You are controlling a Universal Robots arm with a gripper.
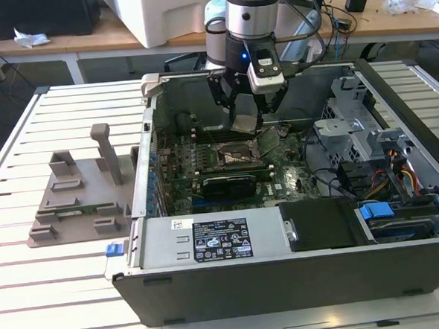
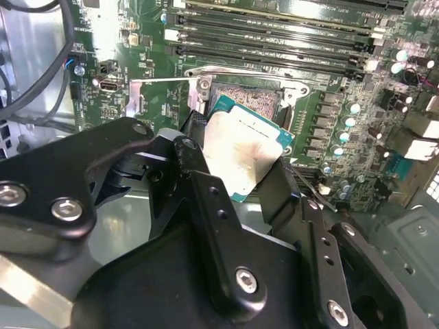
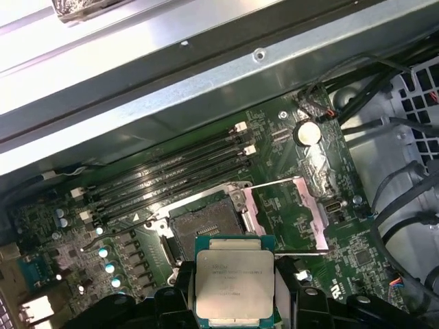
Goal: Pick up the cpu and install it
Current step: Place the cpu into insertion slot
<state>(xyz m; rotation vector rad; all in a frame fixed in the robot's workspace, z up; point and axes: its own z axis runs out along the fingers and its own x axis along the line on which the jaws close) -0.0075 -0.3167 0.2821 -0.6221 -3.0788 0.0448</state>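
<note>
- The tool (image 1: 245, 118) is clamped on the cpu (image 3: 234, 284), with a finger on each of two opposite edges.
- The cpu hangs above the open socket (image 3: 206, 229), apart from it.
- The socket sits on the motherboard (image 3: 291, 205) inside the computer case (image 1: 286, 276).

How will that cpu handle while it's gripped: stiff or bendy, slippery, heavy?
Probably stiff: the cpu is a flat slab with a metal top and sits unbent in the gripper. Possibly slippery, since only its thin edges are pinched. Likely light, being so thin.
</note>
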